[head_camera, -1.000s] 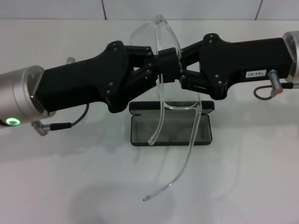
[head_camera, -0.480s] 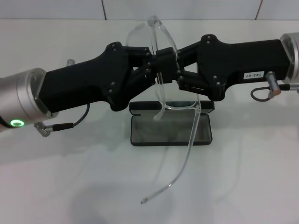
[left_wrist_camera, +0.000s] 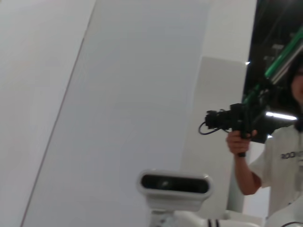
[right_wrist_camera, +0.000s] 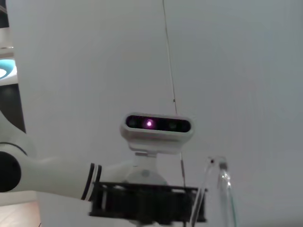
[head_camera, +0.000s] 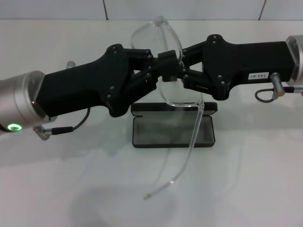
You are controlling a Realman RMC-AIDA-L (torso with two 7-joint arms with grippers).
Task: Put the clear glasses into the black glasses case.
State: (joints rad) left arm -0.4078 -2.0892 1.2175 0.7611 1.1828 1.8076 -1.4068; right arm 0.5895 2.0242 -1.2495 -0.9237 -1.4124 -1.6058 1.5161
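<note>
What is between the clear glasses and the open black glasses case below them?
Only air, in the head view: the clear glasses hang above the black glasses case, one temple arm dangling in front.

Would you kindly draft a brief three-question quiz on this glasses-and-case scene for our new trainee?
1. True or false: the black glasses case lies open on the table.
2. Multiple choice: where are the clear glasses? A) inside the case; B) held in the air above the case; C) flat on the table beside the case.
3. Short answer: which hands meet at the glasses?

Key
1. True; its lid is up and the grey lining shows.
2. B; one clear temple arm hangs down in front of the case.
3. Both: the left hand and the right hand come in from opposite sides and meet at the lens.
</note>
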